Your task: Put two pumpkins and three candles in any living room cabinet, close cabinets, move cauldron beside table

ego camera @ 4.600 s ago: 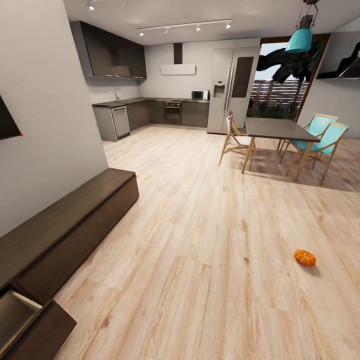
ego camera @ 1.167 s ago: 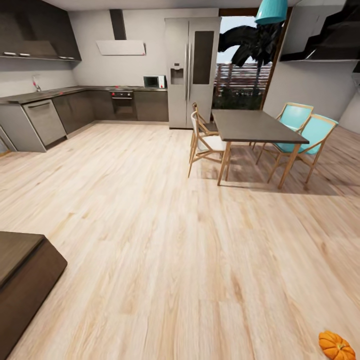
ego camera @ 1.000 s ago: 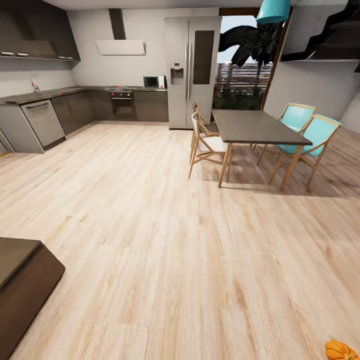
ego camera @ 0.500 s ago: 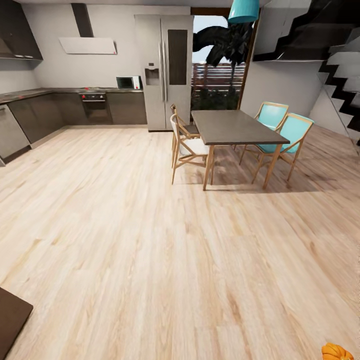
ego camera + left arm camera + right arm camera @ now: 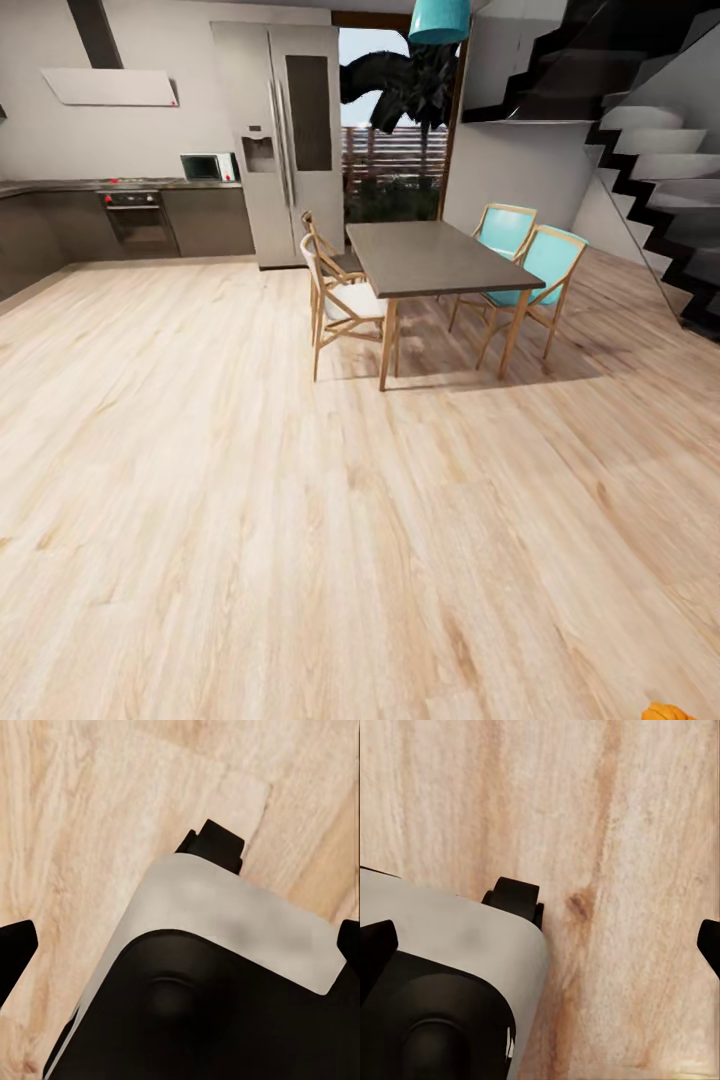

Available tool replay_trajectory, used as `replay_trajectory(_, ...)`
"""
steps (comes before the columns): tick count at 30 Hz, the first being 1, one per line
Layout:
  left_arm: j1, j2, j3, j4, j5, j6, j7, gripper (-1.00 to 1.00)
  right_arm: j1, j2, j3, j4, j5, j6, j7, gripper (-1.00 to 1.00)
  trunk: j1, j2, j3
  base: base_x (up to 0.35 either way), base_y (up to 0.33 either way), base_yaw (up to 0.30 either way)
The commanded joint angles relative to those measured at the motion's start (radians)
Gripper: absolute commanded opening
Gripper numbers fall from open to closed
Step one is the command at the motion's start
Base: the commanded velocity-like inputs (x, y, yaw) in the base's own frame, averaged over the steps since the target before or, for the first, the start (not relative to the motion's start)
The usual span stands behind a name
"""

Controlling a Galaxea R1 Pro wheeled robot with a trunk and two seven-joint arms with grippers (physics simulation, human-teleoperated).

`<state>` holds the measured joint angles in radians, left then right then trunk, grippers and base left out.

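Swinging right, the head camera has lost the cabinet, and the pumpkin (image 5: pixel 668 712) now barely peeks in at the near right floor edge (camera motion, not the pumpkin's). Both grippers' fingertips sit wide apart at the wrist views' edges, holding nothing, so pickup looks next.

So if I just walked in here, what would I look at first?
Probably the dark dining table in the middle of the room, with two bright turquoise chairs on its far side. Behind it stands a tall silver fridge by the window, and black-and-white stairs climb up on the right. A tiny bit of orange pumpkin peeks in at the bottom right corner of the floor.
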<state>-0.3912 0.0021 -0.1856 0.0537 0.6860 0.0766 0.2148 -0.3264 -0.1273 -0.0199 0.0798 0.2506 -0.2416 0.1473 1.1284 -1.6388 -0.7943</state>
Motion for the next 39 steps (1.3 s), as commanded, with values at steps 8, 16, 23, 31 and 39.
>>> replay_trajectory(8,0.0,-0.001,0.0,0.0,0.0,0.0,0.0,1.0,0.005,-0.002,0.001,0.0,0.001,0.013,0.008,1.0,0.0,0.0,0.0,0.329,0.001,-0.007)
replay_trajectory(16,0.0,-0.001,0.0,0.0,0.0,0.0,0.0,1.0,0.006,-0.001,0.0,-0.002,-0.004,0.016,0.008,1.0,0.0,0.0,0.001,0.329,0.0,-0.143)
replay_trajectory(23,0.0,-0.001,-0.001,0.0,0.0,-0.001,0.0,1.0,0.006,-0.002,0.0,-0.001,-0.004,0.016,0.008,1.0,0.0,0.0,0.004,0.329,0.0,-0.281)
replay_trajectory(31,0.0,-0.004,-0.001,0.0,0.0,-0.001,0.0,1.0,0.006,-0.002,0.0,-0.001,-0.004,0.013,0.007,1.0,0.0,0.0,0.006,0.329,0.0,-0.283)
replay_trajectory(39,0.0,-0.004,-0.001,0.0,0.0,-0.001,0.0,1.0,0.006,-0.002,0.0,-0.001,-0.005,0.013,0.006,1.0,0.0,0.0,0.009,0.329,0.0,-0.282)
